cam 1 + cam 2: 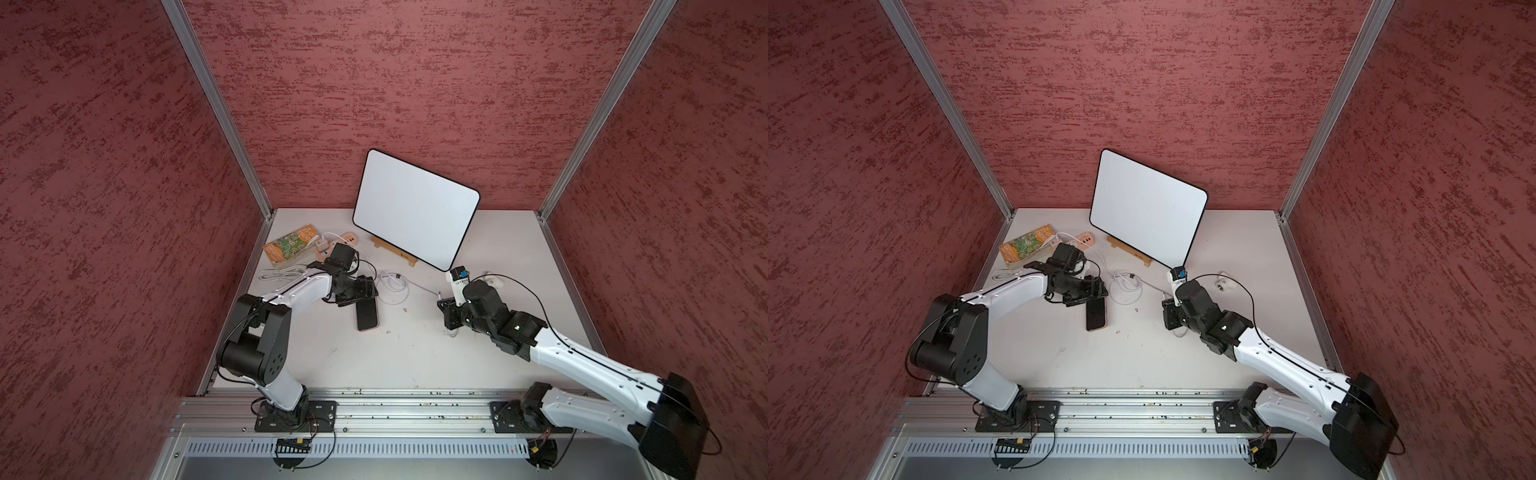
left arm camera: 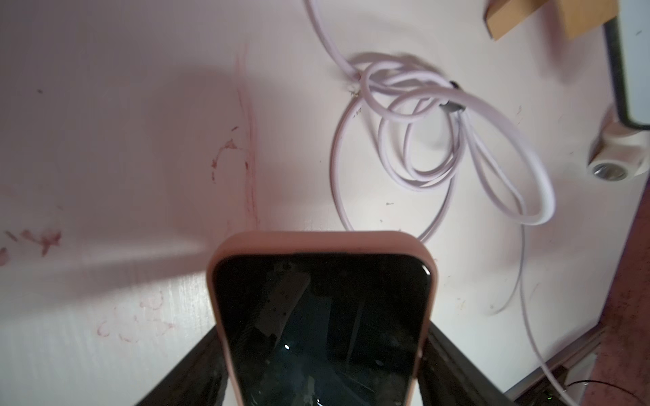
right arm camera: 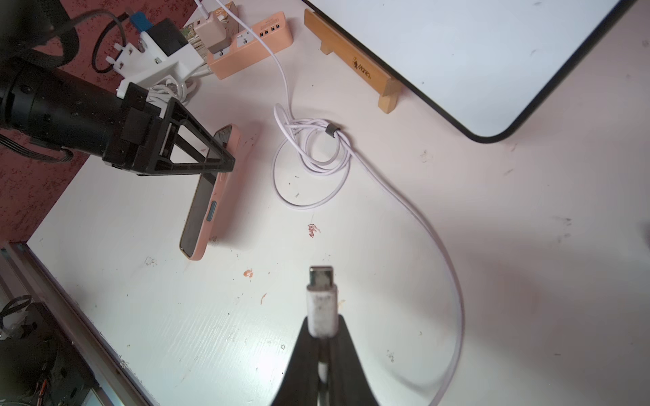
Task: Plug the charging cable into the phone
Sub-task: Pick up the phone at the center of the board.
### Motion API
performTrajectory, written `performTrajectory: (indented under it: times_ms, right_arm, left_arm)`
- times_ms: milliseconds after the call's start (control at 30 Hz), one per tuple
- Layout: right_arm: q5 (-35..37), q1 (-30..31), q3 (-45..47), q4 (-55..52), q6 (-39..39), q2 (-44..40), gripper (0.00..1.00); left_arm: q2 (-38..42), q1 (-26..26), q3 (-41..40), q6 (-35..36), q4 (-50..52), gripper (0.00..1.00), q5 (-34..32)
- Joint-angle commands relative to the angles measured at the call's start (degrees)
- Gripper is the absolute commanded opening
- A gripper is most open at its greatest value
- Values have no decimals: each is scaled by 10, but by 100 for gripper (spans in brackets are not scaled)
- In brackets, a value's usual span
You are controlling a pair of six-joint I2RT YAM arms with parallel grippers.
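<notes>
The phone point(image 1: 367, 316) point(image 1: 1096, 316), black-screened in a pink-tan case, lies left of the table's middle. My left gripper point(image 1: 360, 297) point(image 2: 323, 351) straddles its far end, and both fingers press the case's long edges point(image 3: 200, 211). The charging cable point(image 1: 392, 284) point(image 2: 439, 140) lies loosely coiled just right of the phone, and one strand point(image 3: 422, 225) runs on to my right gripper point(image 1: 446, 308) point(image 3: 322, 325). That gripper is shut on the white plug body, so the silver plug tip point(image 3: 320, 276) sticks out beyond the fingertips above the table. The tip is well apart from the phone.
A white black-rimmed board point(image 1: 415, 208) leans on a wooden stand point(image 3: 355, 59) at the back. A peach power strip point(image 3: 253, 45), a book point(image 1: 291, 246) and a folded white cord bundle point(image 1: 278, 274) sit at the back left. A small white fitting point(image 2: 612, 161) lies right of the board.
</notes>
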State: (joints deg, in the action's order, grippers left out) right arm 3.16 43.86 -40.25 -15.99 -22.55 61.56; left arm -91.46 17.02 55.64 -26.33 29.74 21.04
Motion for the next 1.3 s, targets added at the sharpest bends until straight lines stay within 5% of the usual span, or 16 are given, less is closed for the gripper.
performTrajectory:
  times_ms: [0,233,400,500,900,1267]
  right_arm:
    - [21,-4,10,21,-1,-6,0]
    - [46,-4,11,14,1,-12,0]
    - [63,-4,-1,-9,9,-2,0]
    - [66,-4,-1,-9,6,-4,0]
    - [60,-4,-9,-4,7,18,0]
    - [44,-4,-15,-6,9,38,0]
  left_arm:
    - [24,-14,-27,-149,-112,0,85]
    - [45,-15,-19,-259,-106,0,68]
    - [90,-5,-7,-338,1,0,-92]
    - [95,-4,10,-356,56,0,-134]
    - [81,18,84,-323,164,0,-169]
    - [125,39,38,-374,112,0,-186]
